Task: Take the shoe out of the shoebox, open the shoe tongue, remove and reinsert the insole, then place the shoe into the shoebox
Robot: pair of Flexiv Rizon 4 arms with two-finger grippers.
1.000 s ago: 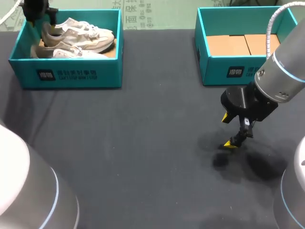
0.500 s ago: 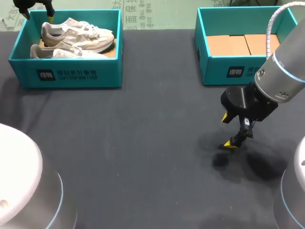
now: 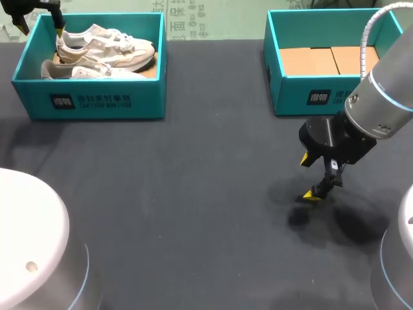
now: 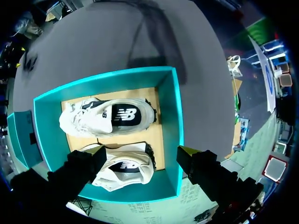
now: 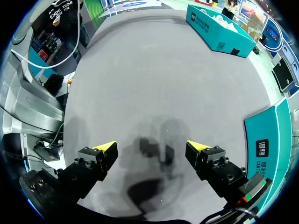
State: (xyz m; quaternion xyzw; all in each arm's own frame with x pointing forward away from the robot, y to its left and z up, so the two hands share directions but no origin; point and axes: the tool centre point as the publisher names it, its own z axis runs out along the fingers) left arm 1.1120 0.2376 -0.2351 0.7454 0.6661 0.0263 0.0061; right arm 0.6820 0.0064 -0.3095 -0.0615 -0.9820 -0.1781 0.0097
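1. On the dark table (image 3: pixel 193 194), both shoes (image 3: pixel 103 48) lie untouched in the teal shoebox (image 3: pixel 90 103), far left.
2. The left gripper (image 3: pixel 40 24), spread wide and empty, has drifted off them towards the box's far-left corner; no grasp begun.
3. The right gripper (image 3: pixel 310 177) stays open above bare cloth.

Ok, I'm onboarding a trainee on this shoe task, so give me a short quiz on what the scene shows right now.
1. True or false: the left gripper is shut on a shoe.
2. How many shoes lie in the shoebox? A one, B two, C three.
3. Fill in: the right gripper hangs open over the bare ___.
Key: 1 false, it is open above the shoebox; 2 B; 3 table.
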